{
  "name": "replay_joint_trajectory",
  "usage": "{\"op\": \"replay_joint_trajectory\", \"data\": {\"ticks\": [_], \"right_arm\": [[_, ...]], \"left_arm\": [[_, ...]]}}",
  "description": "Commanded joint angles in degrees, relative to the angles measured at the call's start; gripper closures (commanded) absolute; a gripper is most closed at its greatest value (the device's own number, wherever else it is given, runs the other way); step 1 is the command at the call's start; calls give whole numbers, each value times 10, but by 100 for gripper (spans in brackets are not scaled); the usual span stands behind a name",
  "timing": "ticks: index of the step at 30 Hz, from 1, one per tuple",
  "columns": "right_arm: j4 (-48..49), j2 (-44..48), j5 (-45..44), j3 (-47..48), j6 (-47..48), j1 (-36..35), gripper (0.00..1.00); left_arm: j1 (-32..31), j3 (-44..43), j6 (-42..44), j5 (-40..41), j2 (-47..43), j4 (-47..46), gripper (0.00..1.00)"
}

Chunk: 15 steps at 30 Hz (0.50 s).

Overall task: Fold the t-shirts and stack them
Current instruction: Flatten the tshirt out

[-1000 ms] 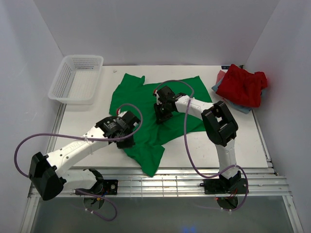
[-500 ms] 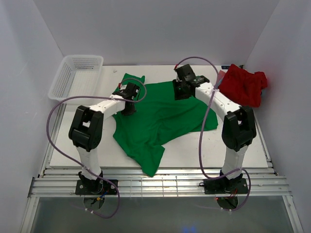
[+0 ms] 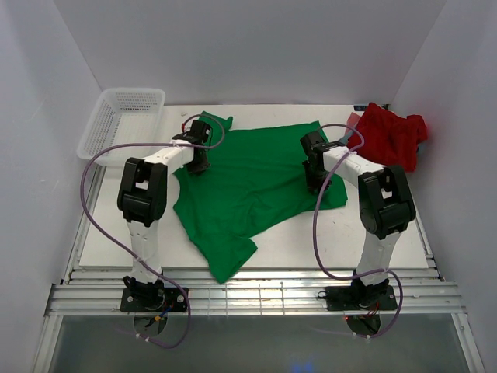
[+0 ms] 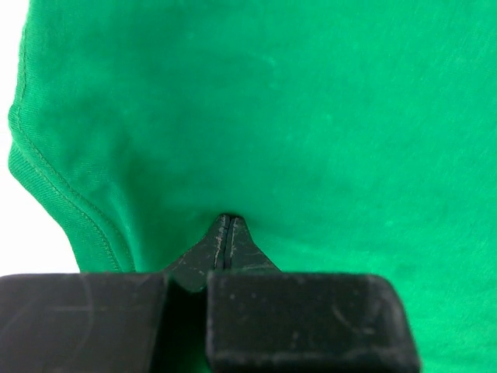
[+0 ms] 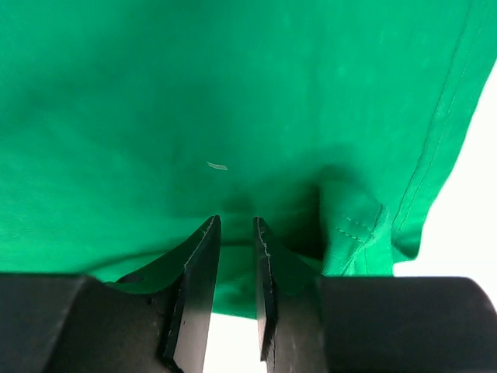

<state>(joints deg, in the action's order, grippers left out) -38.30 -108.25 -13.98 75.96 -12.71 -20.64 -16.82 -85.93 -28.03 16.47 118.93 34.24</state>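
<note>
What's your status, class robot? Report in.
Left gripper shut on green t-shirt. Right gripper slightly parted over its edge. Red t-shirt aside. Nothing blocking.

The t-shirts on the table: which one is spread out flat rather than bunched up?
The green t-shirt, lying opened out across the middle of the table between the two arms. The red t-shirt sits crumpled in a heap at the far right corner.

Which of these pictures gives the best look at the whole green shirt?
The top view: it shows the whole green shirt spread out on the table, sleeves and bottom corner included. The left and right wrist views each show only a close patch of its cloth and hem.
</note>
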Motion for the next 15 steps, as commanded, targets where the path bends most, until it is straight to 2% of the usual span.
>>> {"op": "replay_joint_trajectory", "data": {"ticks": [1, 7, 15], "right_arm": [[-19, 22, -16, -17, -13, -1, 71], [-75, 78, -21, -41, -31, -3, 70], [-132, 104, 2, -78, -42, -8, 69]], "left_arm": [[17, -34, 26, -6, 53, 6, 100], [25, -110, 54, -7, 102, 20, 100], [33, -131, 58, -18, 129, 21, 100]]}}
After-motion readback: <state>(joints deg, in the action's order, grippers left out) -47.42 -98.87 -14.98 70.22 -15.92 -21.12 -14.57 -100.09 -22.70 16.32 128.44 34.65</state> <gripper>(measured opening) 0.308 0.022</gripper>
